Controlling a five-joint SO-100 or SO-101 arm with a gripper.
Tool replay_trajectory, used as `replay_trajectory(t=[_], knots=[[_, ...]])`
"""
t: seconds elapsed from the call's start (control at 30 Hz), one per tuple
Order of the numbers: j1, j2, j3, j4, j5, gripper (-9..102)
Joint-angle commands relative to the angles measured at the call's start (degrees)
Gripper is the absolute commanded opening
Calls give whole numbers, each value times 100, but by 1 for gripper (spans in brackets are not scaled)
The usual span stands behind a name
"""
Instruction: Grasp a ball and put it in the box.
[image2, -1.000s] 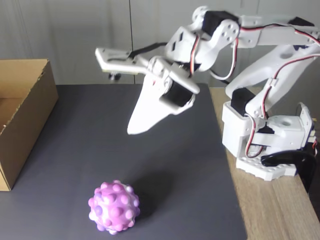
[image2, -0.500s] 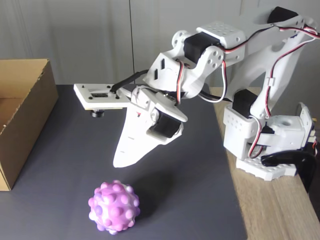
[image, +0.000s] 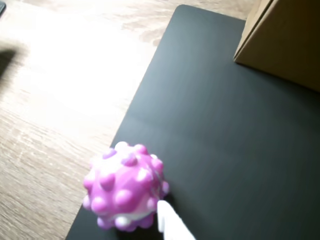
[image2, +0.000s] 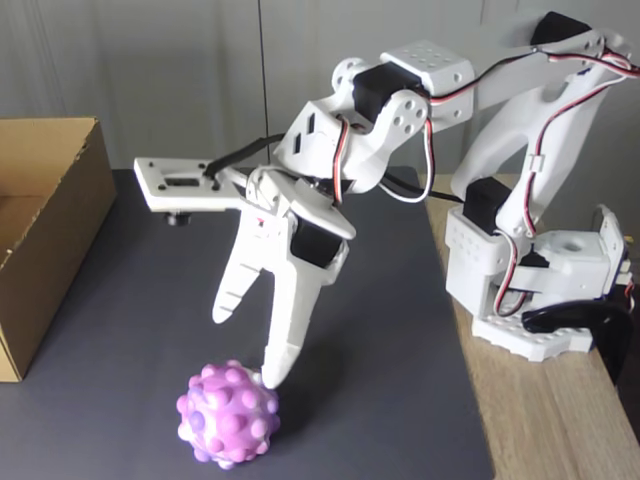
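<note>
one dark mat (image2: 380, 300) over the wooden table (image2: 560, 420) | one box (image2: 45, 215) at the mat's far left in the fixed view | one gripper (image2: 250, 345), jaws spread, just above the ball | one ball (image2: 228, 414) on the mat's near edge, one fingertip (image: 167, 220) beside it

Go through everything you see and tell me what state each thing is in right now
ball: resting on the dark mat, not gripped.
box: upright, top open, no ball visible inside.
gripper: jaws open, poised just above the ball, one fingertip close to its top.
mat: lying flat on the table.
</note>
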Motion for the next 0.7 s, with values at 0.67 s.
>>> replay_trajectory(t=[0.67], knots=[[97, -1819, -193, -1213, 220, 45]])
